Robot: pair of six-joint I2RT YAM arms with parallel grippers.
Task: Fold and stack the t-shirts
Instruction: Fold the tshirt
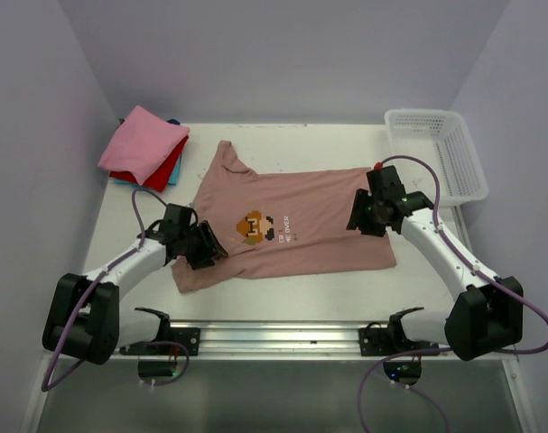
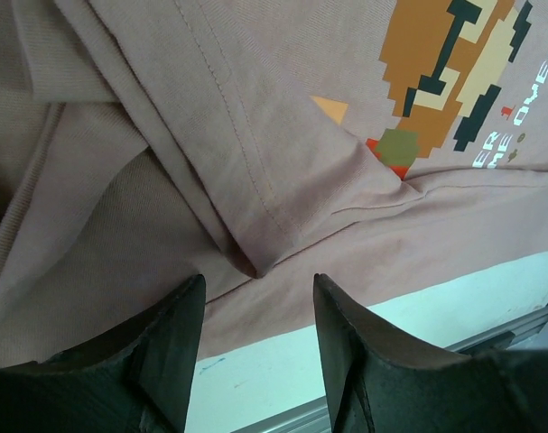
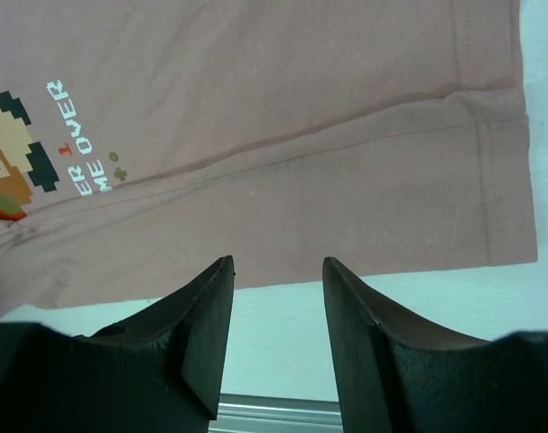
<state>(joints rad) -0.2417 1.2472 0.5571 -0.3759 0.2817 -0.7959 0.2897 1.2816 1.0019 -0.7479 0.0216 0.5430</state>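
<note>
Flat on the worktop [image 1: 283, 293], the dusty-pink t-shirt [image 1: 301, 225] — long axis left to right. Left fingers [image 2: 170, 343] parted, empty, the folded sleeve corner [image 2: 246, 244] just beyond their tips — nearer arm for it. Right fingers [image 3: 206, 316] parted, empty, by the hem [image 3: 499, 180].

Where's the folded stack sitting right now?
Top view: the folded stack sits at the far-left corner of the table, beyond the left hand, left of the spread dusty-pink shirt.

Seen from above, the blue t-shirt [image 1: 156, 185] is almost all hidden under the red t-shirt [image 1: 163, 170] and the bright pink t-shirt [image 1: 143, 142]. The white text [image 1: 285, 229] on the dusty-pink t-shirt [image 1: 319, 225] can be read in the right wrist view. The pixel figure [image 2: 450, 63] is cut off in both wrist views.
</note>
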